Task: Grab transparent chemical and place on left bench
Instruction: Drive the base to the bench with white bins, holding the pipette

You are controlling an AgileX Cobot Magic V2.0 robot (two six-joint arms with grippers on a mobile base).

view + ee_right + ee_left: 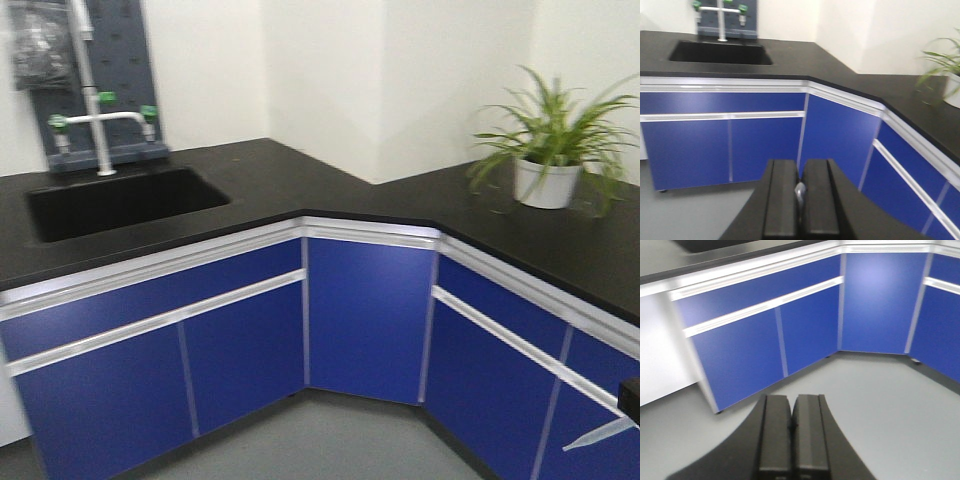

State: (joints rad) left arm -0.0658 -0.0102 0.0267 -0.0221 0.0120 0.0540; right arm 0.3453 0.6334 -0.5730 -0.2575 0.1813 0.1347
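Grab looks done; the set-down is not yet made.
The right gripper (800,167) has jaws narrow on what seems the transparent chemical (800,192), a small clear glassy thing; the left gripper (791,402) is pressed together, bare. Only the matte black worktop (300,180) around its inner corner and sunken sink (120,205) shows; the left bench is out of view.

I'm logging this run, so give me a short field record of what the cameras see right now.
setting: corner of black worktop over blue cabinets
sink: left side, white tap behind
potted plant: right side, upright
left jaws: shut, empty
right jaws: shut on clear dropper
beaker: not in view
left bench: not in view
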